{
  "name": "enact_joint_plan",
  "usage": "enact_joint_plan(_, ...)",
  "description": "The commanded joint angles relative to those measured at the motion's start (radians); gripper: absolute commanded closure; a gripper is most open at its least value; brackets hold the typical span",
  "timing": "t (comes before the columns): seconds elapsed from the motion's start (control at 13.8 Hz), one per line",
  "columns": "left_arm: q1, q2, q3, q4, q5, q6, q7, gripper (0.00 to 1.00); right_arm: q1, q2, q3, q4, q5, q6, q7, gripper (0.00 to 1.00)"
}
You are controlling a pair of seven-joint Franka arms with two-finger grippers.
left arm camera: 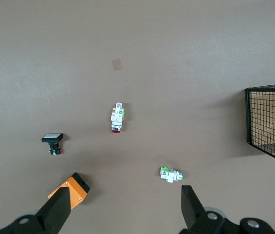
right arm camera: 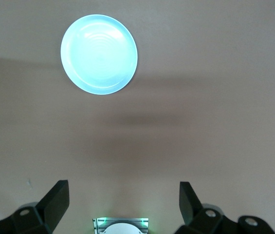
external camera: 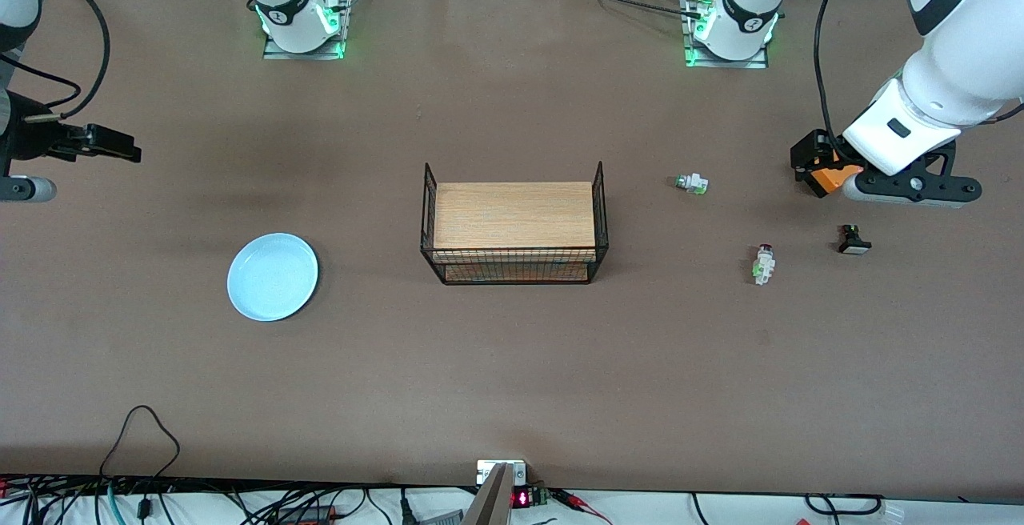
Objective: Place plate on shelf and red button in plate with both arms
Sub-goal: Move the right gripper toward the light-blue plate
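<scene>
Red-capped red button [external camera: 764, 263] lying flat on bare table toward left arm's end, nearer front camera than left gripper [external camera: 832, 169]; long axis roughly toward/away from camera, cap on farther end. Left gripper [left arm camera: 125, 207] spread wide, empty, high over table. Plate [external camera: 273, 277] toward right arm's end; right gripper [right arm camera: 122, 202] equally wide, empty, raised. Basket [external camera: 514, 225] between them, nothing in it. Left wrist view alone resolves button's red cap [left arm camera: 116, 129]; right wrist view alone shows plate [right arm camera: 99, 53] rim detail.

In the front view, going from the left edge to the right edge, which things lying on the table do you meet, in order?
plate → basket → white piece with green and silver end → red button → orange block with black end → black piece with white face
</scene>
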Motion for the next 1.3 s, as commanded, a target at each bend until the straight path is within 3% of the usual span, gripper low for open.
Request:
enact_joint_plan(0.0, -0.005, -0.008, 0.004, 0.011, -0.005, -0.020, -0.003, 0.00, -0.021, 0.044, 0.009, 0.038, -0.005, 0.016, 0.014, 0.00)
enact_joint_plan(0.8, -0.005, -0.008, 0.004, 0.011, -0.005, -0.020, -0.003, 0.00, -0.029, 0.313, 0.009, 0.095, -0.002, 0.142, 0.016, 0.00)
enact_joint_plan(1.23, -0.005, -0.008, 0.004, 0.011, -0.005, -0.020, -0.003, 0.00, -0.020, 0.429, 0.019, 0.095, 0.008, 0.309, 0.005, 0.00)
